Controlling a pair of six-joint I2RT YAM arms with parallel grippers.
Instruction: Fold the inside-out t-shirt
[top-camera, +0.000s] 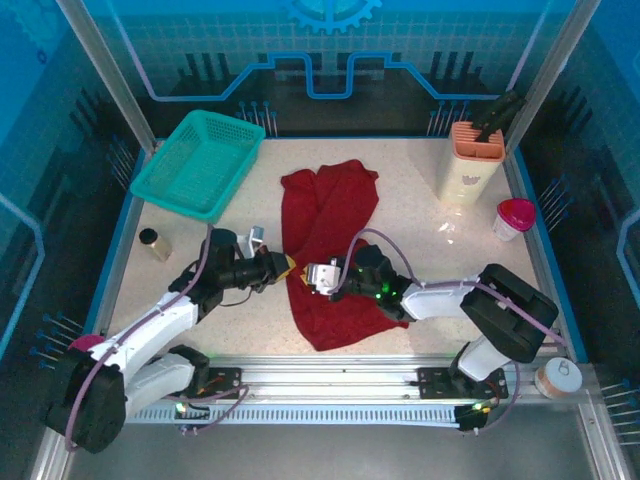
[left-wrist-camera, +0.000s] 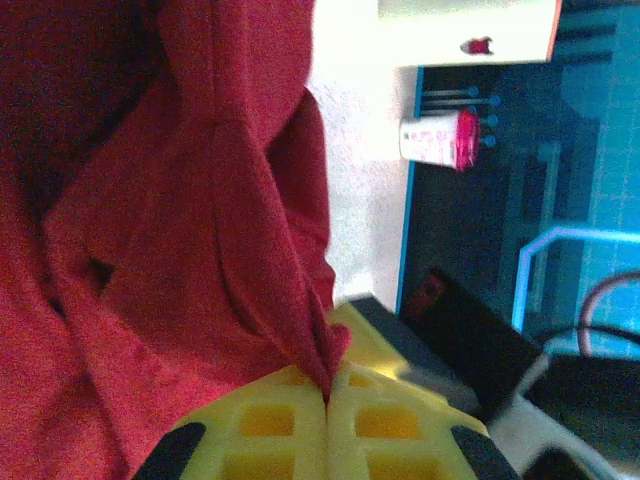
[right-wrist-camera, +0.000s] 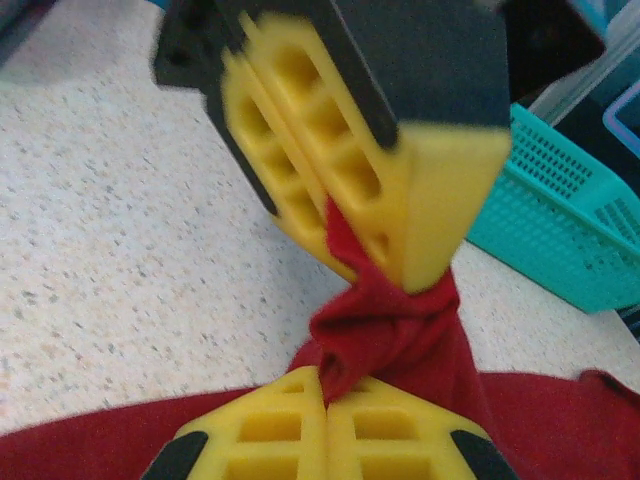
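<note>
The dark red t-shirt (top-camera: 330, 220) lies rumpled in the middle of the speckled surface (top-camera: 430, 250), running from just short of the far edge down toward the near edge, with folds and creases along its length. At its left side a bunch of cloth is drawn up into a twisted knot between the two arms. The left claw (left-wrist-camera: 327, 400) is closed on a fold of the t-shirt, its yellow fingers pressed together with red cloth pinched in the seam. The right claw (right-wrist-camera: 325, 400) is likewise clamped on the same twisted bunch, and the two claws sit just beside each other, nearly tip to tip. A teal basket (top-camera: 200, 162) sits tilted at the far left corner, well apart from the t-shirt. An orange holder (top-camera: 472, 160) stands at the far right corner, and a white cup with a pink lid (top-camera: 513, 218) stands near the right edge.
</note>
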